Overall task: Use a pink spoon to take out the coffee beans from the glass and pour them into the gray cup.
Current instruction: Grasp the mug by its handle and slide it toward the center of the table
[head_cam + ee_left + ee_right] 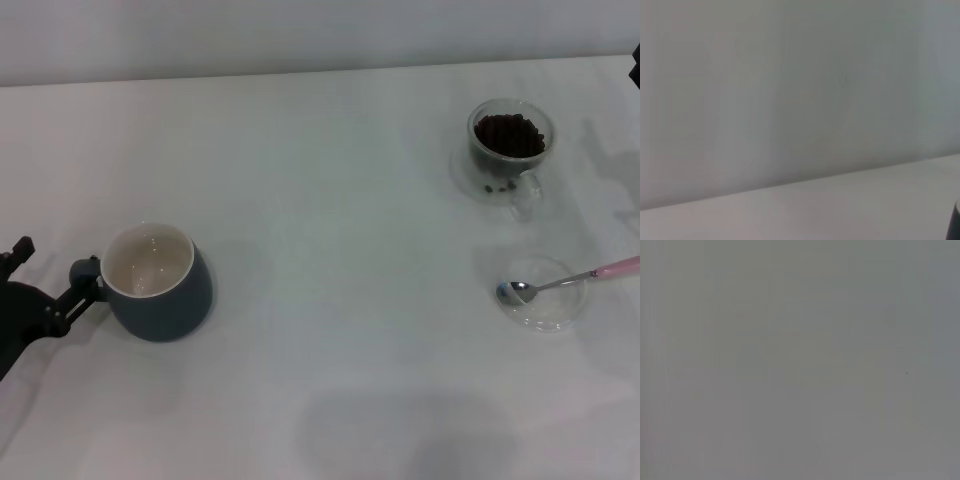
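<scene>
Everywhere pale white table (330, 200), plain gray wall (790, 90) behind.

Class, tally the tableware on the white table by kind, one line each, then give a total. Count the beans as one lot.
Gray cup: 1
Glass holding the coffee beans: 1
Flat clear glass dish: 1
Pink spoon, resting on the dish: 1
Lot of coffee beans: 1
Total: 5

White table (330, 200); shallow clear glass dish (545, 312) near right edge; pale wall (300, 30) behind
</scene>
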`<state>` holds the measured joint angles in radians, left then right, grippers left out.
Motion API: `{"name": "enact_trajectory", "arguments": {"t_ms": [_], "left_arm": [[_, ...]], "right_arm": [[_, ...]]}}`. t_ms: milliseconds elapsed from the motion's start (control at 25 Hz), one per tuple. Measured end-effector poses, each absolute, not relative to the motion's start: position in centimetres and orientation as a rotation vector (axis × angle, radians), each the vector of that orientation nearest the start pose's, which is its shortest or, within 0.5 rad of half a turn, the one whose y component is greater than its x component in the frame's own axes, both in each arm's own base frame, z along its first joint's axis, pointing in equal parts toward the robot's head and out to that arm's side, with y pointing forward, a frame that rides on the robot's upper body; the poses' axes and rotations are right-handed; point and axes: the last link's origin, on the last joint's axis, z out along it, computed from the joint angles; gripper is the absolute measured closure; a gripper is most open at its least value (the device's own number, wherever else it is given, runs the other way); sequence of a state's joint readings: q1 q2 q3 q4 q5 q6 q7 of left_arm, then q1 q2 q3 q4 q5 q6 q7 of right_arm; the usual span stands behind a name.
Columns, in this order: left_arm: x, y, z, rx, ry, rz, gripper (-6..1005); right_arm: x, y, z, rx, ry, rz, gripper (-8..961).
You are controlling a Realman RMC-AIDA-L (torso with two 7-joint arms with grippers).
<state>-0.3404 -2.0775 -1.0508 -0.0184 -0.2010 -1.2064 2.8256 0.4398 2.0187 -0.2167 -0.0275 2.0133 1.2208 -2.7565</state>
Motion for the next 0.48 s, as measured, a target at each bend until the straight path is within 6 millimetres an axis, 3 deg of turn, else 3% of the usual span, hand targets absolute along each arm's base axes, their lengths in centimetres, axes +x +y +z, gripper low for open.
{"name": "enact_trajectory", "arguments": {"t_ms": [480], "left_arm": [[-35.49, 27.71, -4.61, -1.978, -0.547, -0.58, 243]], "right_arm": [[37.62, 32.52, 5.07, -1.427, 0.628, 0.712, 80]]}}
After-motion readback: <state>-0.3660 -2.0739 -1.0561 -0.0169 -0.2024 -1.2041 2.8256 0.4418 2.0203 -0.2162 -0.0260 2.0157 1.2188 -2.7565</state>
